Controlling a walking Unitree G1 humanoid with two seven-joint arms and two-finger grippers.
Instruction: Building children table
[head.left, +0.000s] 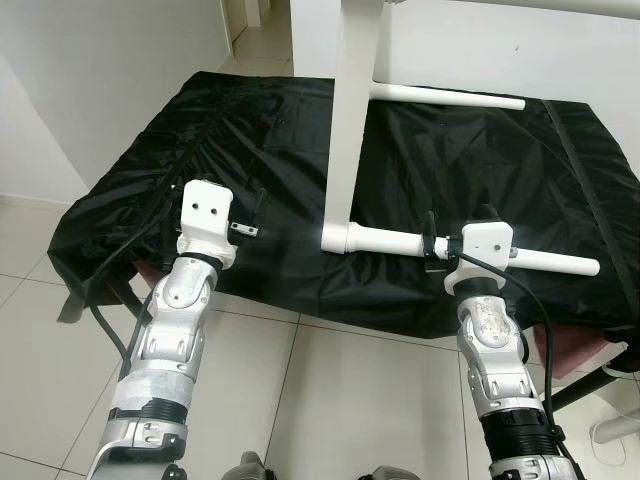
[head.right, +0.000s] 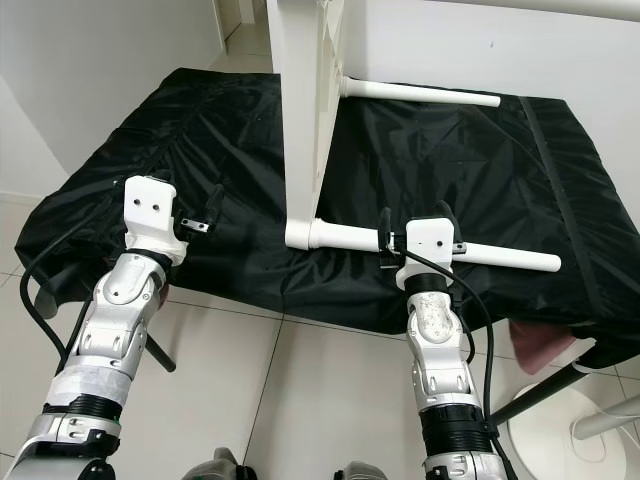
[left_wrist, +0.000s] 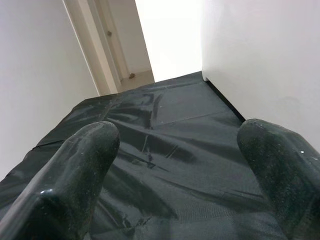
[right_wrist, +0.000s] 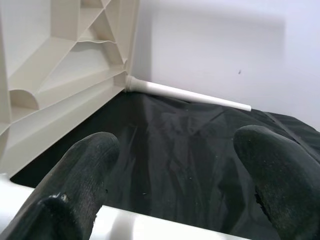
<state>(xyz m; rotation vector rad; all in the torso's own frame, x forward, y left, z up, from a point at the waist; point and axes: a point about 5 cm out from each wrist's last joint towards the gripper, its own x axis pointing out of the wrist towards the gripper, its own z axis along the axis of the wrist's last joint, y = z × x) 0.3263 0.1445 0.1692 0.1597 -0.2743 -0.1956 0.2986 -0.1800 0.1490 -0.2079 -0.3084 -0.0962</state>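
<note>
Tabletop stood on its edge on the black cover, ribbed underside facing the robot's right. Two white legs were already seated in its corner sockets and projected sideways to the right: the near leg low over the front of the cover, the far leg at the back, close to the wall.

Right gripper was over the near leg about midway along it. Right wrist view showed the two fingers spread, with the leg running across at their base.

Left gripper hovered over bare cover, well apart from the tabletop, fingers wide apart and holding nothing.

Judgement on progress: roughly half done. Two legs fitted on the lower edge; the upper edge of the tabletop ran out of frame, so its sockets could not be checked. No loose legs seen on the cover. Remaining, probably: fit the other legs, then turn the table upright.
</note>
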